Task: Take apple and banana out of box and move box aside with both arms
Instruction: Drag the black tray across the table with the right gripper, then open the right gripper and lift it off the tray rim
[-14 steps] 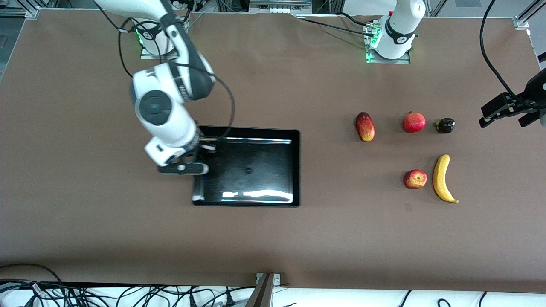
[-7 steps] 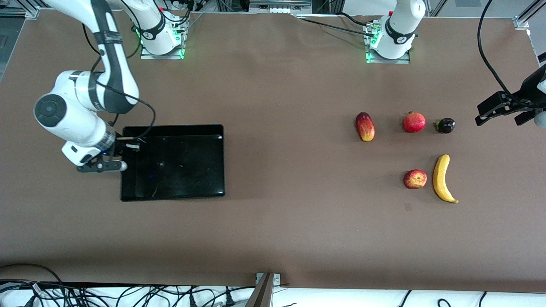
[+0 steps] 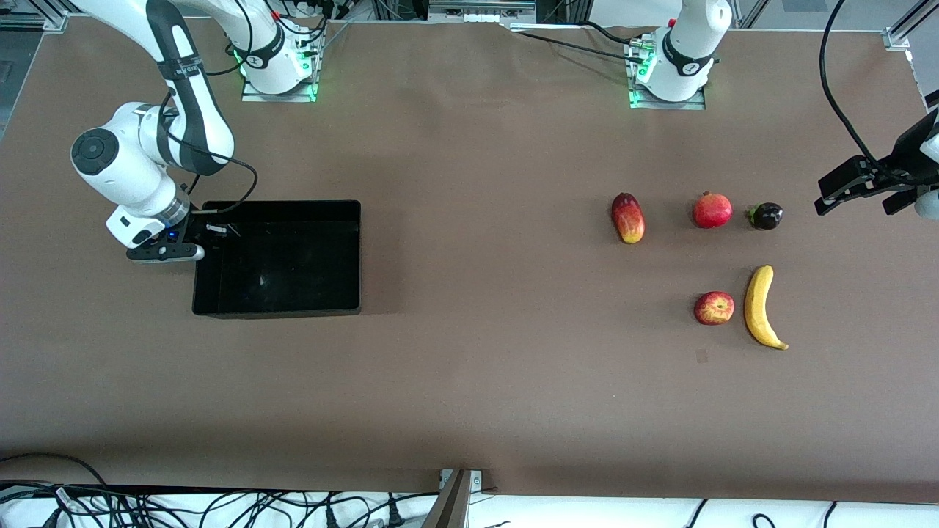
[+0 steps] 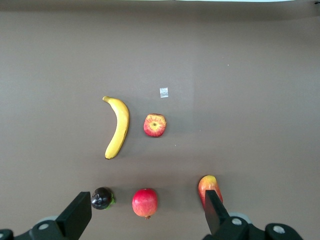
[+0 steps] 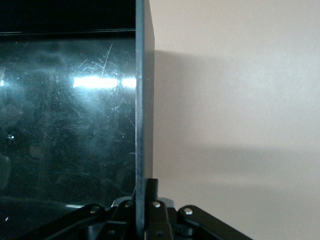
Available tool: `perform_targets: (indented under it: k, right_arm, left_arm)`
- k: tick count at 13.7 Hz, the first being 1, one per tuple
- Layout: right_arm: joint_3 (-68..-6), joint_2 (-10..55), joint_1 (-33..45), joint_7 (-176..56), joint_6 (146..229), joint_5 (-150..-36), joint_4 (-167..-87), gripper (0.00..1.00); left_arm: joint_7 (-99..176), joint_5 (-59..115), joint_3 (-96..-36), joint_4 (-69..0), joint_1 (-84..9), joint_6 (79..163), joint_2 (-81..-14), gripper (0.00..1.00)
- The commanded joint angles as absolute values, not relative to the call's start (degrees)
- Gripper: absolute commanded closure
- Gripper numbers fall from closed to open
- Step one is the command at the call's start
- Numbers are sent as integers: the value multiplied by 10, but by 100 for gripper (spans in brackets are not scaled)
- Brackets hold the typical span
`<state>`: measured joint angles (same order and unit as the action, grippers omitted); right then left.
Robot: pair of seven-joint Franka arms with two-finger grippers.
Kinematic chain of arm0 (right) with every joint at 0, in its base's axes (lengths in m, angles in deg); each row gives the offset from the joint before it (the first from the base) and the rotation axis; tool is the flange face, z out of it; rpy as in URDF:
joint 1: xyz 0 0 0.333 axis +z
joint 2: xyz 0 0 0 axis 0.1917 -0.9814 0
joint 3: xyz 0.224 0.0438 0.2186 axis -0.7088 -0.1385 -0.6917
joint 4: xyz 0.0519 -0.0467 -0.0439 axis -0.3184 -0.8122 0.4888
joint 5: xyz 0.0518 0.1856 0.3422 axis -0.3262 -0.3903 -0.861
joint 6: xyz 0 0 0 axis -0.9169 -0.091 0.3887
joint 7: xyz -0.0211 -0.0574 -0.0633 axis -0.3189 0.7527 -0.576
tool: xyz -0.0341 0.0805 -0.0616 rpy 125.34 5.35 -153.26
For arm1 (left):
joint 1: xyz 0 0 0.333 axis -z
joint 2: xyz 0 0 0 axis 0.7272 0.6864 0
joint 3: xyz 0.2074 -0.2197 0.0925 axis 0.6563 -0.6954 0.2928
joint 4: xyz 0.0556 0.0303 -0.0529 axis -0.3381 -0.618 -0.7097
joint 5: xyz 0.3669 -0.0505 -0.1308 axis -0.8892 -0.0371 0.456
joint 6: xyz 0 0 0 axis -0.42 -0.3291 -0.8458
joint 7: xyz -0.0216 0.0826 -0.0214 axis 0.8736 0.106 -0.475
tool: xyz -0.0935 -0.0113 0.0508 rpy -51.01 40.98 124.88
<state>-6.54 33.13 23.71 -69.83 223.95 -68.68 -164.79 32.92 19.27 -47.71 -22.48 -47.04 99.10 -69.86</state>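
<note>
The black box (image 3: pixel 279 311) lies toward the right arm's end of the table. My right gripper (image 3: pixel 199 240) is shut on the box's end wall (image 5: pixel 144 100), with the fingers (image 5: pixel 153 192) pinching its thin rim. The apple (image 3: pixel 714 307) and the banana (image 3: pixel 763 306) lie side by side on the table toward the left arm's end. My left gripper (image 3: pixel 869 196) hangs open over that end of the table with nothing between its fingers. The left wrist view looks down on the apple (image 4: pixel 155 125) and the banana (image 4: pixel 118 127).
A red-yellow mango (image 3: pixel 628 217), a red pomegranate (image 3: pixel 712 210) and a small dark fruit (image 3: pixel 766 215) lie in a row, farther from the front camera than the apple and banana. Bare brown table stretches between the box and the fruits.
My right arm has moved the box from mid-table toward its own end of the table. The left gripper has barely shifted. The fruits have not moved.
</note>
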Motion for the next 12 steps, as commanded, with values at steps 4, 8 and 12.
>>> perform_targets:
  k: [4,8,12]
  right_arm:
    - [-63,356,240,-726,2216,-707,-1654,0]
    - [-37,392,240,-730,2076,-691,-1599,0]
    - [-25,381,239,-718,1814,-640,-1397,0]
  left_arm:
    - [331,199,-482,-212,-476,978,-695,0]
    - [330,203,-482,-211,-479,978,-690,0]
    - [331,203,-481,-211,-478,978,-690,0]
